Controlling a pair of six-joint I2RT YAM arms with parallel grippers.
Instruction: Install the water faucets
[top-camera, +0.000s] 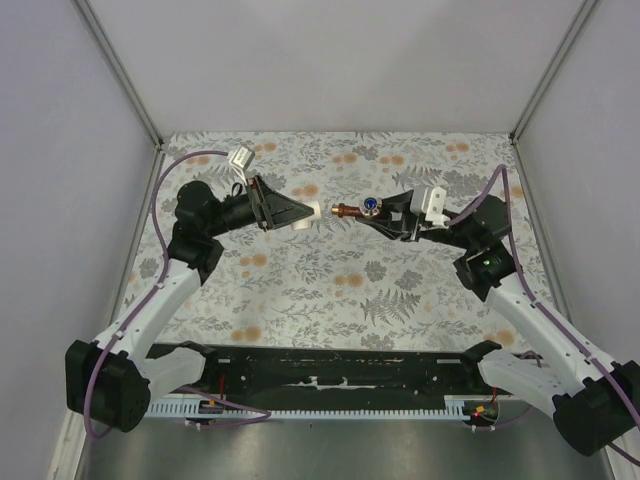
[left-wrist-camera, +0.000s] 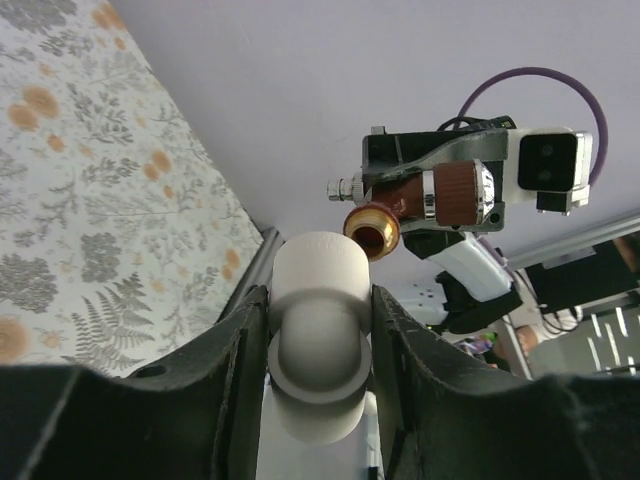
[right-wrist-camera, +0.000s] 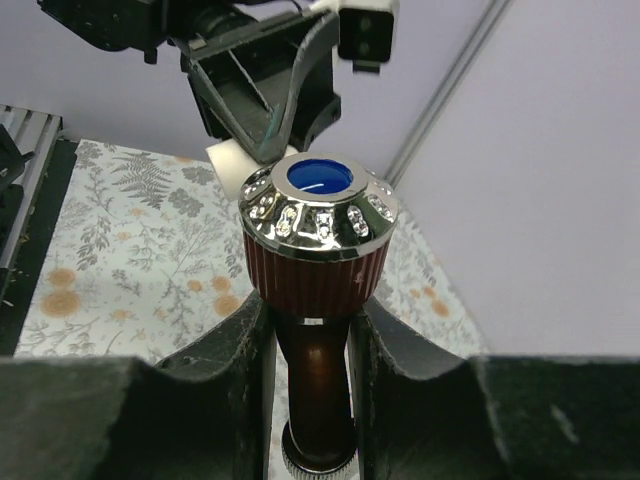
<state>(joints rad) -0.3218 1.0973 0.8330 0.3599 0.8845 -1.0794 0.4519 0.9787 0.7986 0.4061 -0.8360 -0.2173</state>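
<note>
Above the floral cloth (top-camera: 340, 290), your left gripper (top-camera: 300, 212) is clamped on the fitting (top-camera: 313, 210), its open mouth pointing outward. Your right gripper (top-camera: 385, 213) pinches the tap (top-camera: 355, 209) level, just right of the fitting and not touching, brass end aimed at that mouth, apparently ready to join them.

The floral worktop (top-camera: 330, 290) is viewed from high above and behind the arm bases (top-camera: 105, 385). Each wrist camera is set close behind its own fingers (left-wrist-camera: 200, 400): the right claw (left-wrist-camera: 397, 195) is faced from the left wrist, the left claw (right-wrist-camera: 255, 140) from the right. The red-brown tap (top-camera: 355, 209) and white pipe fitting (top-camera: 312, 211) are shared by all views.
</note>
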